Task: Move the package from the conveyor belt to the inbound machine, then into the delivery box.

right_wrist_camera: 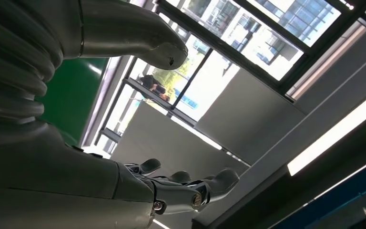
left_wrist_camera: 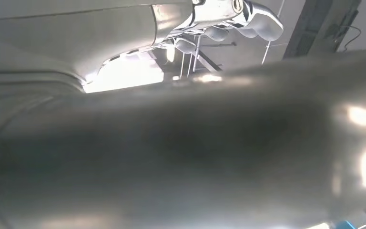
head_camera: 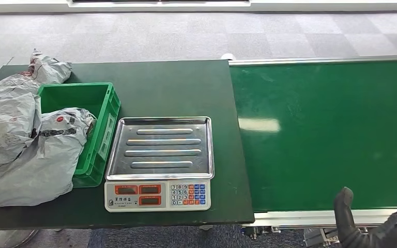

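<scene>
Head view. The right hand [head_camera: 380,219] rises at the near right corner, just in front of the near edge of the conveyor belt [head_camera: 325,134]; its fingers [right_wrist_camera: 190,188] are spread apart with the thumb standing off, and they hold and touch nothing. The left hand [left_wrist_camera: 228,21] appears in its wrist view as outstretched fingers behind a large blurred grey shape.

The green delivery box [head_camera: 90,129] stands on the left of the dark table [head_camera: 186,88]. One grey package [head_camera: 41,155] drapes over its near-left rim, partly inside; further grey bags [head_camera: 15,93] lie just to its left. The inbound machine [head_camera: 159,163], a scale with a steel tray, sits just right of the box. The grey package lies well to the left of the right hand, with the scale between them.
</scene>
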